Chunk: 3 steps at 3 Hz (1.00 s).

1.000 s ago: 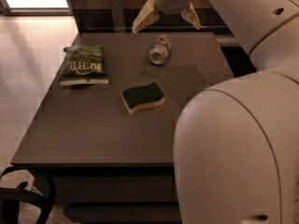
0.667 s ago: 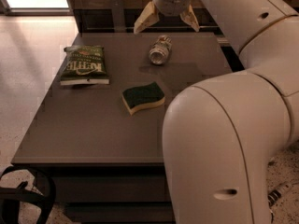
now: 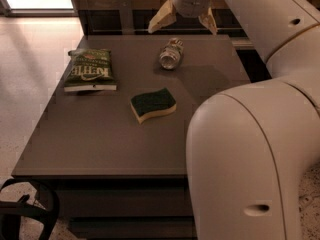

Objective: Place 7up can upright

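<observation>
7up can (image 3: pixel 171 53) is on its side near the far edge of the tabletop (image 3: pixel 100 144), one silvery end facing the camera. Not upright yet, nothing touching it.

Near to far:
- Arm (image 3: pixel 250 149) fills the near right and hides the tabletop's right front corner. Can't say what's under it.
- Green-topped sponge (image 3: pixel 153 104) sits mid-tabletop, well apart from the can.
- Green snack bag (image 3: pixel 90 70) lies flat on the left side, also well apart.
- Can comes next, then the end effector (image 3: pixel 182 30) hangs just beyond and above it, fingers (image 3: pixel 161 19) spread wide and holding nothing.

Risks as I read them:
- Roll. It's a cylinder on a smooth surface with its axis running roughly near-far, so it rolls left or right. If one finger lands first on the descent, it gets shoved sideways instead of caught.
- Offset. The end effector looks centred a bit beyond the can. Closing from there would likely pinch the far end only, and the can could pivot or squirt out.
- Edge. There's little tabletop behind the can, so a push away from the camera could send it off the back.
- Crush or slip. Thin metal wall: too much squeeze dents it, too little lets it rotate in the grip while being tilted up.
- Release. If it's let go off-vertical or above the surface, it tips back over.

Sponge and bag look far enough away not to interfere.
</observation>
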Tool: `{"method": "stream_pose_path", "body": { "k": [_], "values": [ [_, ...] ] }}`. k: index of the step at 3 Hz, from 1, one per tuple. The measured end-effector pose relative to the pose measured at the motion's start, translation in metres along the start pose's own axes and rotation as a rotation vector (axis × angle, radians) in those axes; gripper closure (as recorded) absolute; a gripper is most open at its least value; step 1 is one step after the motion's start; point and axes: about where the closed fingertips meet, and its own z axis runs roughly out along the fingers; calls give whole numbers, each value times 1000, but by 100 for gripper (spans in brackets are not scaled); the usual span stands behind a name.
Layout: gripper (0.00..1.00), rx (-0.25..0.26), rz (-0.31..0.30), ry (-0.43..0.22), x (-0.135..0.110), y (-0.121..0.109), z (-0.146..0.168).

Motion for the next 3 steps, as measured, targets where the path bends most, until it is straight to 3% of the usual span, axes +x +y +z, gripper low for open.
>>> {"method": "stream_pose_path", "body": {
  "k": [1, 2, 3],
  "values": [
    [0, -55, -48, -235, -4, 34, -61],
    [0, -48, -95, -347, 10, 60, -78],
    [0, -25, -127, -295, 29, 64, -48]
  ]
}}
